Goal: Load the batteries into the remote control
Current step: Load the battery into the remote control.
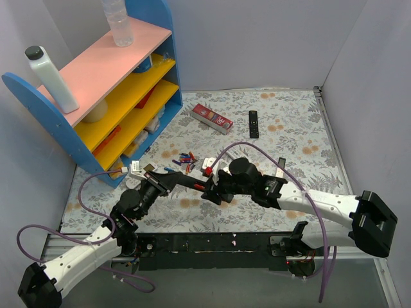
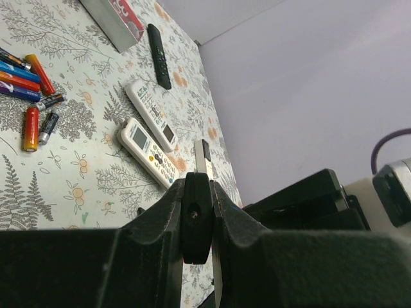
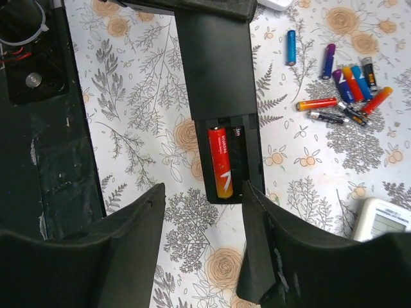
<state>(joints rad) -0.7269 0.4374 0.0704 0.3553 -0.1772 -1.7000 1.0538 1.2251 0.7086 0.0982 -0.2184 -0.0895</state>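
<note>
Left fingers (image 2: 164, 218) pinch the slim black plastic remote (image 2: 202, 157), right fingers (image 3: 128, 237) gape empty over its seated red-orange cell (image 3: 220, 160), seemingly light, slick, so grip mid-wrap.

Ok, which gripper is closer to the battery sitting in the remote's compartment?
Right. The right gripper hangs open just at the battery; the left gripper clamps the remote control at its far end.

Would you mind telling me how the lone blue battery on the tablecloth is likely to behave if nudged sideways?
The blue battery is a smooth cylinder lying on its side, so it would probably roll rather than slide. It lies apart from the other batteries, so little would likely stop it. It looks small and rigid, so probably light.
</note>
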